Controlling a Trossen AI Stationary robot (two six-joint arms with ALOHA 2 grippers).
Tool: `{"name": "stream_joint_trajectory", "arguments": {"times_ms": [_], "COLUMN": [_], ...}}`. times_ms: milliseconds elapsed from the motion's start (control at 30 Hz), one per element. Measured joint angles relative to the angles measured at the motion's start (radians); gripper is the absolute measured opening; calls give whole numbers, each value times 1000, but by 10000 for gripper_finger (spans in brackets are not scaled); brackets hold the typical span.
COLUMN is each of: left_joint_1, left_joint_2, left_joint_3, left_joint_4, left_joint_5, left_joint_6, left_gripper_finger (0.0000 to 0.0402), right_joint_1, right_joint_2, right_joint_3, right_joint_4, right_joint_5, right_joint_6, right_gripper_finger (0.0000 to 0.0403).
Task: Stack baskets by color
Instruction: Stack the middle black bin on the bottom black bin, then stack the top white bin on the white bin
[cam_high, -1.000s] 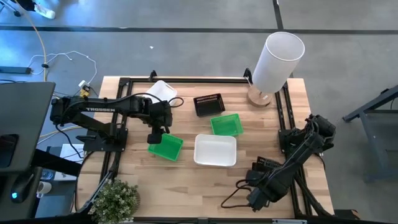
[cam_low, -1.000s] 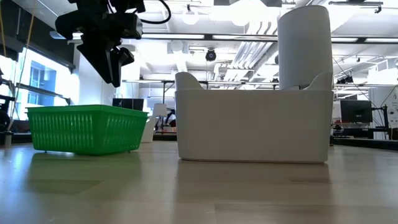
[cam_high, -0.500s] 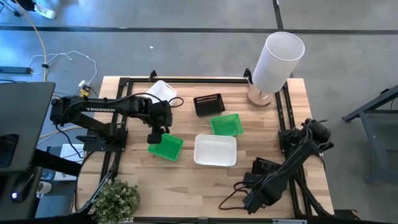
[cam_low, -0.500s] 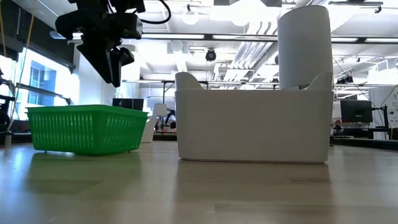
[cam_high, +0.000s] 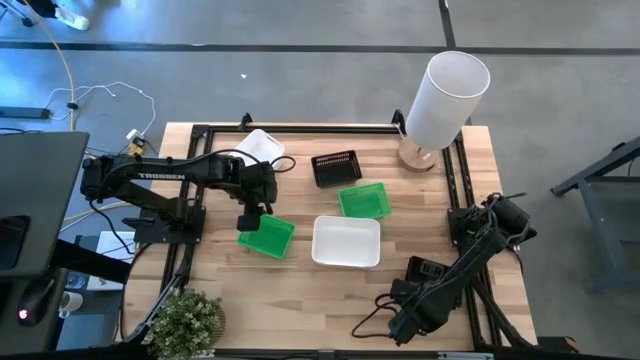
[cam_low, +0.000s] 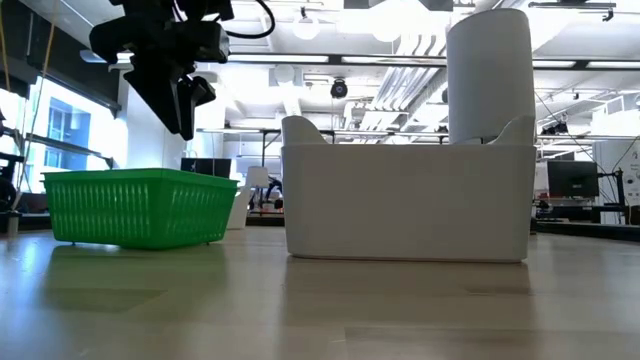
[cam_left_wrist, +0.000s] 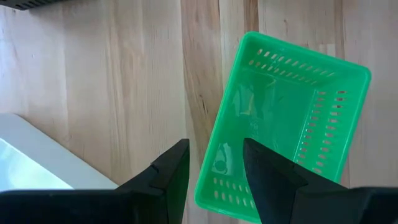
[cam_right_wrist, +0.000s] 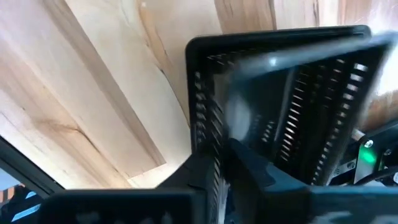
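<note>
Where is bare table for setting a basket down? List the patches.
Bare wood: the front strip between the plant and the right arm; also right of the right-hand green basket, in front of the lamp base. Crowded: around the middle white basket.

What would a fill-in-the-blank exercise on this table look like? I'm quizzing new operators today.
1. The jaws of the left gripper, hovering above the green basket, are ___.
2. The large basket at the table's middle is coloured ___.
3. The right gripper is at a mesh basket coloured ___.
4. The white cylinder stands on a ___ base.

Missing words: open; white; black; wooden.
</note>
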Motion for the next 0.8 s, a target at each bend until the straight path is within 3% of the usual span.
{"name": "stream_joint_trajectory", "arguments": {"times_ms": [233,400,633,800], "left_joint_1": [0,0,0,0], "left_joint_2": [0,0,0,0], "left_joint_3": [0,0,0,0], "left_joint_4": [0,0,5,20], "left_joint_5": [0,0,0,-1], "left_joint_6": [-4,-27,-66,-79], "left_gripper_finger": [136,136,136,136], "right_joint_1": [0,0,0,-8], "right_joint_2": [0,0,0,-1], "right_joint_3": [8,76,204,257], "right_joint_4": [-14,-81,-165,-192], "right_joint_5": [9,58,252,494], "right_joint_6": [9,65,80,61], "right_gripper_finger": [111,138,139,139]}}
